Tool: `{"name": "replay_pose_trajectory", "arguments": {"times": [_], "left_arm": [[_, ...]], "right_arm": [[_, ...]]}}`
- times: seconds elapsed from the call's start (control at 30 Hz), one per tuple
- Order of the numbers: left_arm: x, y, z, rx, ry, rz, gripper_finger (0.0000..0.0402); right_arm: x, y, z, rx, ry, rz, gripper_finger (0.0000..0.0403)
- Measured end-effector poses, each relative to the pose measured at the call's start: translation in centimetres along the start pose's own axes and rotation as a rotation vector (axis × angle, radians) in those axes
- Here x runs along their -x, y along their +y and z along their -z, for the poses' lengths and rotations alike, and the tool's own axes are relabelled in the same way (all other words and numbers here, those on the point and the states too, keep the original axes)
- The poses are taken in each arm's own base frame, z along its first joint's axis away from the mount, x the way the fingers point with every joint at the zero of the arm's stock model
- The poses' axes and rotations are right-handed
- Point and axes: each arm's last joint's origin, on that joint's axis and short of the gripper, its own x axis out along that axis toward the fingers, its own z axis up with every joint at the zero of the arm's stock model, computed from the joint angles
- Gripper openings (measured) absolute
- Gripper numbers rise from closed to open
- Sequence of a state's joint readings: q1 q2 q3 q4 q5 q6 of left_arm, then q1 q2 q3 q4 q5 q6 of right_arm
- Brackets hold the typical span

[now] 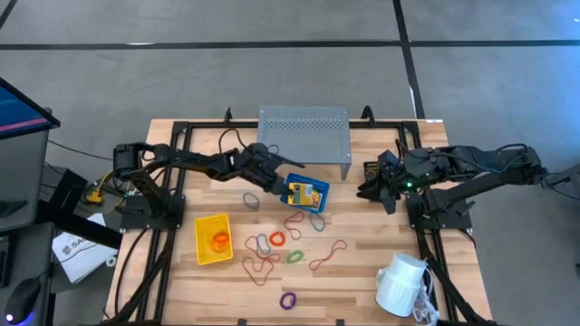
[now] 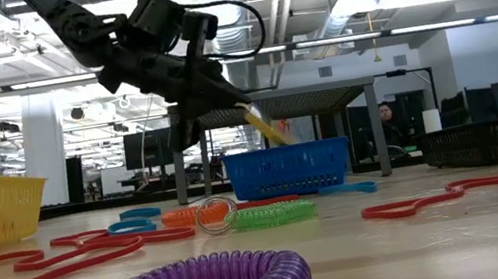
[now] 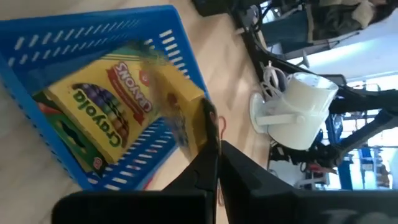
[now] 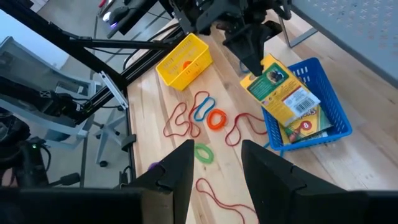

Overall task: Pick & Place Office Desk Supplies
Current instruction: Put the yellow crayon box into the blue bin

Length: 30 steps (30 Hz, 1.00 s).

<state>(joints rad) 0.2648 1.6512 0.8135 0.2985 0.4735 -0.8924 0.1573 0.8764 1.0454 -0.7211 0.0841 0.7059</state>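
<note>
Overhead arrangement: the left gripper [image 1: 279, 184] is closed on the edge of a yellow crayon packet [image 4: 278, 87], holding it tilted above the blue bin [image 1: 306, 194], which stands on the wooden table [image 1: 362, 263] just in front of the grey perforated riser [image 1: 304, 132]. A second crayon packet [image 3: 99, 115], printed "Crayola Crayons", lies flat inside the blue bin. In the low view the held packet [image 2: 265, 124] slants down toward the bin's rim [image 2: 287, 168] from the pinched fingers.

The right gripper [image 1: 379, 192] waits near the table's right side, beside the black mesh bin [image 1: 372, 169]; its fingers [image 4: 171, 177] stand partly apart with nothing between them.

The yellow bin [image 1: 213, 238] sits on the left of the table's middle and contains an orange loop [image 1: 220, 240]. Scattered between the yellow bin and the blue bin are thin red loops [image 1: 328, 256], an orange coil [image 1: 277, 238], a green coil [image 1: 295, 256], a blue loop [image 1: 262, 243] and a grey loop [image 1: 251, 199]. A purple coil [image 1: 288, 300] lies near the table's front edge. A white mug [image 1: 401, 283] stands at the front right corner.
</note>
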Motion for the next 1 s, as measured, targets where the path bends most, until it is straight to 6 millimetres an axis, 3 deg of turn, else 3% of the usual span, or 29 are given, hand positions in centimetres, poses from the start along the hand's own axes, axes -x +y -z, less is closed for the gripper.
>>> {"name": "replay_pose_trajectory", "arguments": {"times": [1.0], "left_arm": [[-0.23, -0.12, 0.25, 0.005, -0.052, -0.051, 0.0]], "right_arm": [[-0.01, 0.14, -0.19, -0.004, -0.022, -0.014, 0.0131]]}}
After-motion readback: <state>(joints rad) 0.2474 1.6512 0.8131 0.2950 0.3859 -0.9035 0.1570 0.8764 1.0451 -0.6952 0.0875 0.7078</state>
